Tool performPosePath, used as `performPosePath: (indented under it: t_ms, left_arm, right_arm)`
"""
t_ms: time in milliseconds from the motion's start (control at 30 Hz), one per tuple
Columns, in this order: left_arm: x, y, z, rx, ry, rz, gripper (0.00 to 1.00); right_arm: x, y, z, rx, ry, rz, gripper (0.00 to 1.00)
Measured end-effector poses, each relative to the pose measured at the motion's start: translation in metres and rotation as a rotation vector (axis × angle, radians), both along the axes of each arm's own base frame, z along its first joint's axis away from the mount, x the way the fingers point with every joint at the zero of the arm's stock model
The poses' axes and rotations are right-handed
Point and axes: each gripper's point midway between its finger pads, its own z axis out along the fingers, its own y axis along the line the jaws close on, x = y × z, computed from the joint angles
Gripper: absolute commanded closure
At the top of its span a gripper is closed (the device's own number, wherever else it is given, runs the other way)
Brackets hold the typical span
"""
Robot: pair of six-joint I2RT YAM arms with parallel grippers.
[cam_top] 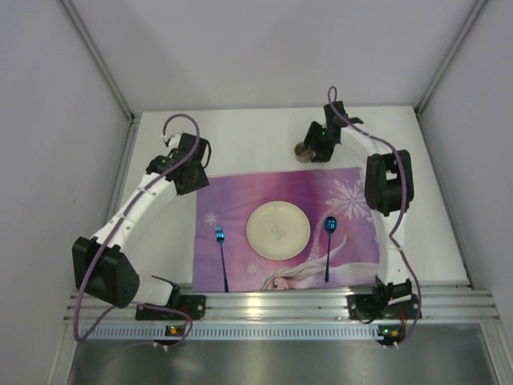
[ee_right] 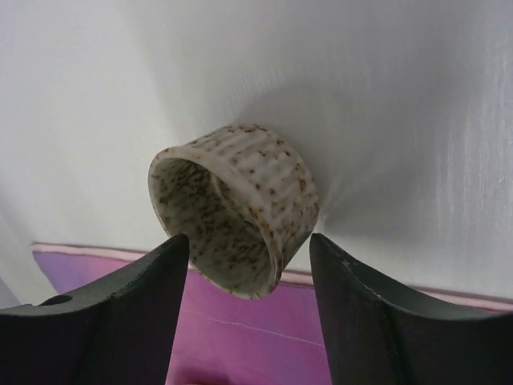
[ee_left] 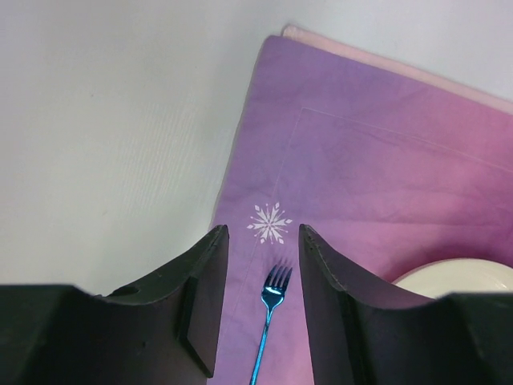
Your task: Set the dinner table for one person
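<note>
The white dinner table (cam_top: pixel 248 138) carries a purple snowflake placemat (cam_top: pixel 240 192). On the mat lie a cream plate (cam_top: pixel 277 230), a blue fork (cam_top: pixel 222 257) to its left and a blue spoon (cam_top: pixel 329 245) to its right. A speckled cup (cam_top: pixel 304 151) stands on the table just past the mat's far edge. My right gripper (cam_top: pixel 314 147) is open beside it; in the right wrist view the cup (ee_right: pixel 240 200) sits just beyond the open fingertips, untouched. My left gripper (cam_top: pixel 196 178) is open and empty above the mat's far left corner, with the fork (ee_left: pixel 271 309) seen below between its fingers.
White booth walls (cam_top: pixel 48 96) close in the table on the left, back and right. An aluminium rail (cam_top: pixel 280 303) runs along the near edge by the arm bases. Bare white table (ee_left: pixel 104 120) lies left of the placemat (ee_left: pixel 361 160).
</note>
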Motion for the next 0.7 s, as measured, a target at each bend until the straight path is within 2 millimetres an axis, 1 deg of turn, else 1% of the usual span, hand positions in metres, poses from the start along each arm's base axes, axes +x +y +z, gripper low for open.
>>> performPosePath:
  t_ms: [67,133,167,233,300,433,467,600,700]
  left_arm:
    - [0.001,0.002,-0.006,0.005,0.02,-0.002,0.55]
    - [0.003,0.002,-0.012,0.01,0.041,-0.005,0.55]
    - [0.003,0.002,-0.014,0.012,0.049,-0.005,0.55]
    - [0.004,0.003,-0.018,0.014,0.064,-0.01,0.55]
    - [0.005,0.003,-0.021,0.014,0.076,-0.014,0.56]
    - [0.01,0.002,-0.024,0.013,0.092,-0.025,0.57]
    - [0.012,0.002,-0.024,0.013,0.094,-0.027,0.57]
    - [0.017,-0.001,-0.021,0.011,0.092,-0.046,0.57]
    - [0.021,-0.002,-0.015,0.013,0.08,-0.063,0.56]
  right_arm:
    - [0.004,0.0,0.002,-0.007,-0.011,-0.005,0.44]
    - [0.009,-0.001,0.002,-0.014,-0.02,-0.018,0.46]
    - [0.011,-0.002,0.001,-0.02,-0.021,-0.023,0.5]
    - [0.013,-0.004,-0.003,-0.031,-0.019,-0.031,0.52]
    - [0.015,-0.007,-0.01,-0.043,-0.013,-0.041,0.58]
    - [0.02,-0.009,-0.013,-0.057,-0.016,-0.057,0.85]
    - [0.02,-0.01,-0.014,-0.063,-0.017,-0.056,1.0]
    - [0.023,-0.011,-0.013,-0.077,-0.021,-0.055,1.0]
    - [0.024,-0.015,-0.013,-0.099,-0.028,-0.049,1.0]
